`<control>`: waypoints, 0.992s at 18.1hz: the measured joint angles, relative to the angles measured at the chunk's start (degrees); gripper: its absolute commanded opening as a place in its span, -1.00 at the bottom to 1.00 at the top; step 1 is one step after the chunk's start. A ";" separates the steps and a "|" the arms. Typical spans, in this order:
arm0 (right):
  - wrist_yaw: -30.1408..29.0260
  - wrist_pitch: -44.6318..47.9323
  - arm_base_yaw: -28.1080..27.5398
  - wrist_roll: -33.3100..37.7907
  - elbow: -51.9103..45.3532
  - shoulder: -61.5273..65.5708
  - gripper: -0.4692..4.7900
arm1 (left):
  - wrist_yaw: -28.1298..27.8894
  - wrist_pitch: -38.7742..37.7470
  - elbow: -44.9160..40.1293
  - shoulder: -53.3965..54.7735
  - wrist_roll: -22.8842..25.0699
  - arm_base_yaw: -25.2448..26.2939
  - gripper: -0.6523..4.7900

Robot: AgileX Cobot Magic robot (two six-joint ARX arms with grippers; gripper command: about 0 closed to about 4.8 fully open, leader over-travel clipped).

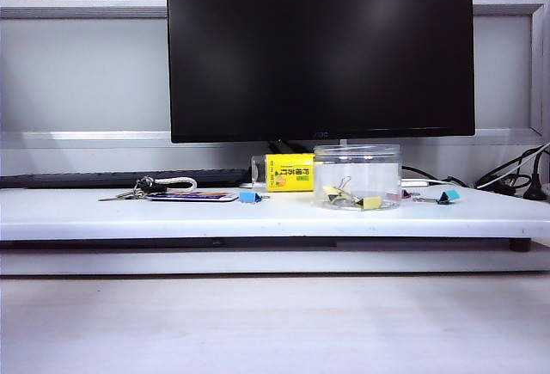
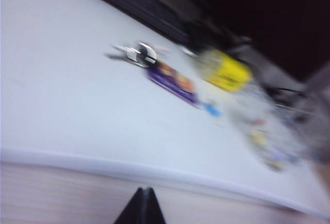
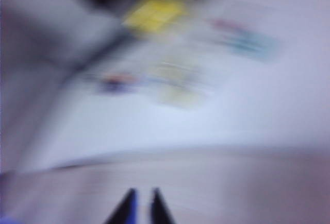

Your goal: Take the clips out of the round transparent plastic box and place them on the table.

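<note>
You are looking at the white table [image 1: 103, 212] from the front, with a large black monitor [image 1: 320, 47] standing behind it. The round transparent plastic box [image 1: 357, 176] stands upright on the table, right of centre, below the monitor's lower edge. The pale-yellow clips [image 1: 352, 198] lie inside it on its floor; their wire handles show through the clear wall.

Just beside the box, on its left and slightly behind, you find a small yellow printed box [image 1: 289, 172]. A blue clip [image 1: 249, 197] lies on the table left of that, next to a flat printed card [image 1: 193, 195] and a bunch of keys [image 1: 137, 189]. On the right of the round box, a pink clip [image 1: 399, 193] sits close to its wall, and a teal clip [image 1: 447, 195] lies a little further out.

Neither arm appears in the exterior view. In the left wrist view, the left gripper [image 2: 143, 206] hangs off the table's front edge, well apart from the box, with its dark fingertips pressed together. In the blurred right wrist view, the right gripper [image 3: 141, 207] also sits before the front edge, its tips standing slightly apart with a narrow gap and nothing between them.
</note>
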 measured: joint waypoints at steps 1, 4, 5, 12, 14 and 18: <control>-1.25 0.11 0.68 0.59 2.75 0.00 -0.69 | 2.78 0.37 0.00 -0.02 -1.31 0.00 -0.78; 3.76 -6.75 1.40 -3.67 13.29 1.42 -0.69 | 9.29 1.77 0.00 -0.02 -2.16 -0.09 -0.76; 5.95 -9.70 1.42 -5.44 16.55 3.82 -0.69 | 11.19 3.08 0.00 -0.02 -2.25 -0.09 -0.76; 8.00 -26.25 6.01 -18.73 52.17 53.96 -0.58 | 11.98 4.87 0.00 -0.02 -2.21 -1.97 -0.76; 8.74 -29.03 11.34 -21.70 63.06 68.63 -0.58 | 11.72 1.36 0.00 -0.02 -0.79 -2.14 -0.75; 19.87 -36.98 20.22 -26.40 80.08 89.31 -0.57 | 11.96 0.55 0.09 0.04 0.33 -2.14 -0.65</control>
